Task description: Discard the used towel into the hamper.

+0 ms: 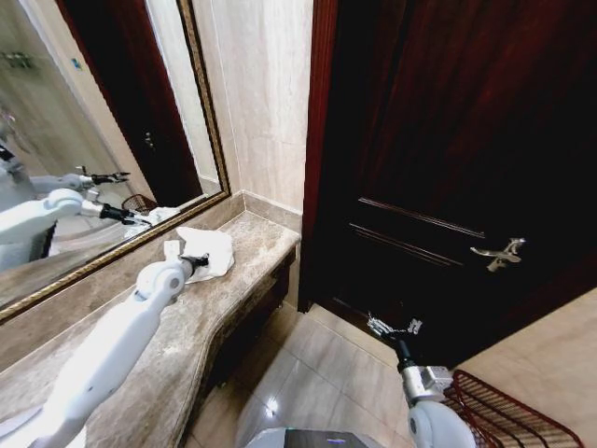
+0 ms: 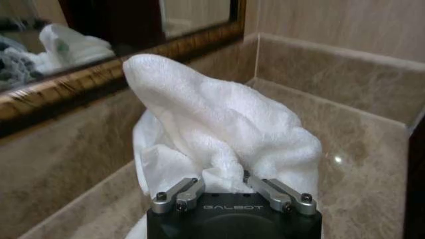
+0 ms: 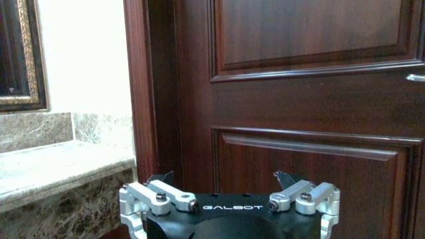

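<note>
Marble counter (image 1: 215, 308) bears white towel (image 1: 210, 250), left claw (image 1: 198, 261) gripping it.

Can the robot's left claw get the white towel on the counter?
Probably yes. The left claw is already right at the towel on the counter, fingers pinching its cloth; nothing blocks it.

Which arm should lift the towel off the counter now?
Left. The left gripper is already at the towel on the marble counter, its fingers closed on a fold. The right gripper hangs open near the door, left of the hamper.
</note>
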You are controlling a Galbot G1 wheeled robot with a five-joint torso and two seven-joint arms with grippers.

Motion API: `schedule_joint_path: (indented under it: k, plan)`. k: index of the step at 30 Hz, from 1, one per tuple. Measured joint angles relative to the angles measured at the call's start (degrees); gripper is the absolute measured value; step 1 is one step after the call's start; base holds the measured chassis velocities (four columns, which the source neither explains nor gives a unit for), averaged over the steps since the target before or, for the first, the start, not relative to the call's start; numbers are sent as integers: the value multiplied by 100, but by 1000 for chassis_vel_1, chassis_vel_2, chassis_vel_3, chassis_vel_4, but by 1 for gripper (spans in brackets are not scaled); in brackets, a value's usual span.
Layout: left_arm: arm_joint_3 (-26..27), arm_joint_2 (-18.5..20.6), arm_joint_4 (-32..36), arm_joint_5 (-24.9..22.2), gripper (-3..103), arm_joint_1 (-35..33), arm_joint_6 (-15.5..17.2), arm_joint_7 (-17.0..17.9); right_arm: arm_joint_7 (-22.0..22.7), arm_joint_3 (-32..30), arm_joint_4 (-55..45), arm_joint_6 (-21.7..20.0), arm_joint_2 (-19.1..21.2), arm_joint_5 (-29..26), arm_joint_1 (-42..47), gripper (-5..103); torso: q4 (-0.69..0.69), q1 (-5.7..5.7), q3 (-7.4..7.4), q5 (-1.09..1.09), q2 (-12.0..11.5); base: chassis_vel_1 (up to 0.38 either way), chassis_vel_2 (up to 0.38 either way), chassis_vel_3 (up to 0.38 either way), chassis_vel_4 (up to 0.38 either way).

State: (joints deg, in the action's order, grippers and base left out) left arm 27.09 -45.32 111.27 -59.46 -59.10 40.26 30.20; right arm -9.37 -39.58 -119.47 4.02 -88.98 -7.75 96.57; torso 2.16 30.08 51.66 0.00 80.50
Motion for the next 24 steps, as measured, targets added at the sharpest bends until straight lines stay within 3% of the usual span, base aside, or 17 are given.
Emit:
schedule_joint_path:
  k: [7, 10, 14, 17, 20, 21, 23, 24]
  plan:
    - [350, 58, 701, 87, 12, -724, -418, 132, -17, -6, -56, 51, 12, -117, 109, 100, -1, 0, 0, -1, 0, 0, 0, 0, 0]
    - [643, 7, 1515, 133, 12, -1185, -686, 169, -47, -37, -102, 129, 47, -236, 232, 100, 0, -1, 0, 0, 0, 0, 0, 0, 0]
    - [725, -50, 1884, 224, 12, -1350, -755, 176, -56, -71, -123, 165, 72, -294, 284, 100, -1, -1, -1, 2, 0, 0, 0, 0, 0]
    - [769, -293, 2306, 875, 12, -1778, -1130, 22, -51, -132, -204, 216, 126, -473, 412, 100, -1, -1, -1, 0, 0, 0, 0, 0, 0]
    - [797, -435, 2367, 1148, 12, -1984, -1399, -131, -46, -160, -246, 221, 152, -545, 439, 100, -1, -1, -1, -1, 0, 0, 0, 0, 0]
    - [878, -642, 2387, 1632, 12, -2283, -1905, -434, -39, -196, -290, 222, 183, -624, 449, 100, -1, 0, -1, 0, 0, 0, 0, 0, 0]
    - [916, -723, 2386, 1853, 12, -2393, -2101, -559, -35, -205, -304, 223, 193, -649, 452, 100, -1, 0, -1, 0, 0, 0, 0, 0, 0]
    - [1009, -900, 2380, 2349, 12, -2653, -2514, -841, -27, -222, -332, 222, 210, -687, 451, 100, -1, -1, -1, 1, 0, 0, 0, 0, 0]
